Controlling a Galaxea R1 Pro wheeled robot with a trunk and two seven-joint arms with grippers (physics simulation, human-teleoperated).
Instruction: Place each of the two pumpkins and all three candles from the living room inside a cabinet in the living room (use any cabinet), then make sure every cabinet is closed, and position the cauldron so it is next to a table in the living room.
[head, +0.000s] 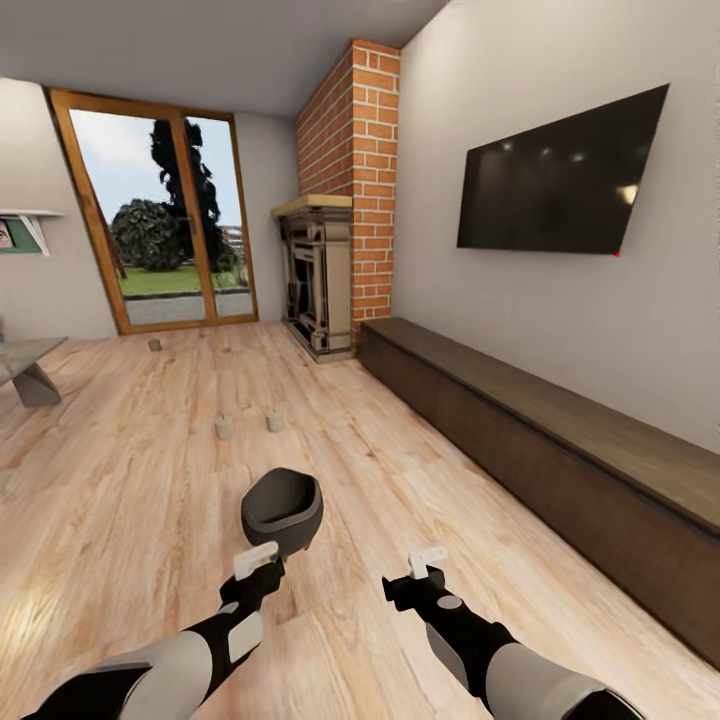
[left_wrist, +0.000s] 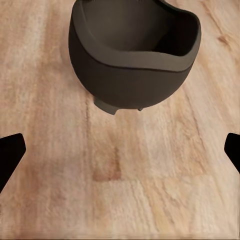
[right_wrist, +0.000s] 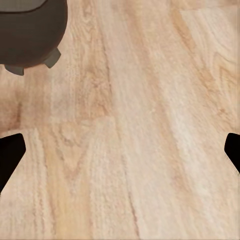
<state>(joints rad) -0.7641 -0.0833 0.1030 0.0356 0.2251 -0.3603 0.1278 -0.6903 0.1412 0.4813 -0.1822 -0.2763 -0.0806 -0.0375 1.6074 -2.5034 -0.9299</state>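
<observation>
Head view puts the cauldron (head: 282, 510) on the floor just ahead of my left gripper (head: 256, 560); both it and the right gripper (head: 428, 563) are spread, empty. Reaching carelessly could tip it.

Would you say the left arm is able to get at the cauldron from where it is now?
Probably yes: the cauldron stands on bare floor just ahead of the open left gripper, with nothing between them.

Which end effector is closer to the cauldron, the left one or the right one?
Left. The left end effector is just before the cauldron, almost under it in the head view; the right end effector is off to its side.
</observation>
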